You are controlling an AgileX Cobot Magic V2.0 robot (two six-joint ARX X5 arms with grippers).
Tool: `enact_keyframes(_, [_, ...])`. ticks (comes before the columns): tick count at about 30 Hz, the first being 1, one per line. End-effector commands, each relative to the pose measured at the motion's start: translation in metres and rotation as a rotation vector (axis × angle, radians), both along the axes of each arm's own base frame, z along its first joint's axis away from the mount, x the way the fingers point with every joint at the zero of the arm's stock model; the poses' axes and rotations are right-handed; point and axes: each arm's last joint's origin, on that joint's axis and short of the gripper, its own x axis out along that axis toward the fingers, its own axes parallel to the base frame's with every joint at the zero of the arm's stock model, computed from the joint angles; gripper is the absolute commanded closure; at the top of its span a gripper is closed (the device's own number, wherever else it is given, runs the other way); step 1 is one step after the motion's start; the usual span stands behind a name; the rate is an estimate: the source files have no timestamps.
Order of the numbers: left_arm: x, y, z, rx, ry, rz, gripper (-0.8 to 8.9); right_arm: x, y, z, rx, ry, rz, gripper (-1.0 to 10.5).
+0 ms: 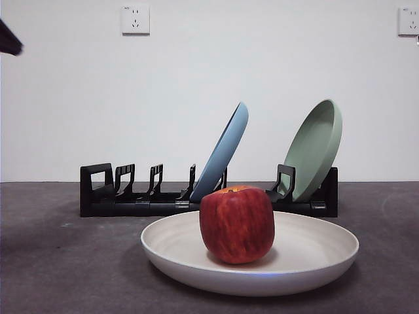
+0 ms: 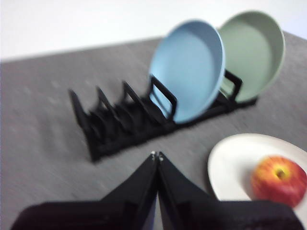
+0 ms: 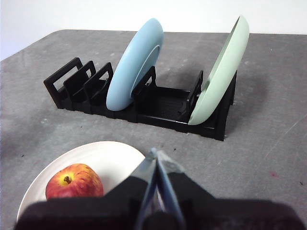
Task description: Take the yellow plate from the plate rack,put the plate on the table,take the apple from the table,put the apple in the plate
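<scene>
The yellow plate (image 1: 308, 252) is a pale cream plate lying flat on the dark grey table (image 1: 59, 261) in front of the black plate rack (image 1: 131, 196). The red apple (image 1: 237, 224) stands in the plate. Both also show in the left wrist view, plate (image 2: 235, 163) and apple (image 2: 279, 181), and in the right wrist view, plate (image 3: 103, 160) and apple (image 3: 74, 181). My left gripper (image 2: 156, 155) is shut and empty, raised above the table beside the plate. My right gripper (image 3: 156, 155) is shut and empty, raised above the plate's edge. A black tip (image 1: 9, 39) shows at the top left corner of the front view.
A blue plate (image 1: 226, 150) and a pale green plate (image 1: 317, 147) lean in the rack's slots behind the cream plate. The rack's left slots (image 3: 79, 81) hold nothing. A white wall with sockets (image 1: 135, 19) stands behind the table.
</scene>
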Motion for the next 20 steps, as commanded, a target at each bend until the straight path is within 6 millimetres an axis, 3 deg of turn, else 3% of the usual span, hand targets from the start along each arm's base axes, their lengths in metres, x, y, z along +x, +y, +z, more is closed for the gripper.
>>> enact_keyframes(1, [-0.006, 0.01, 0.002, 0.026, -0.075, 0.043, 8.16, 0.0, 0.0, -0.001, 0.006, 0.005, -0.005, 9.5])
enact_keyframes(4, [-0.007, 0.021, -0.008, 0.034, -0.124, 0.13, 8.16, 0.0, 0.0, -0.001, 0.007, 0.005, -0.005, 9.5])
enact_keyframes(12, [0.002, 0.04, -0.066, 0.03, -0.148, 0.322, 8.16, 0.0, 0.0, -0.001, 0.006, 0.005, -0.005, 9.5])
enact_keyframes(20, [-0.002, 0.047, -0.086, 0.055, -0.098, 0.378, 8.16, 0.0, 0.0, -0.001, 0.006, 0.005, -0.005, 9.5])
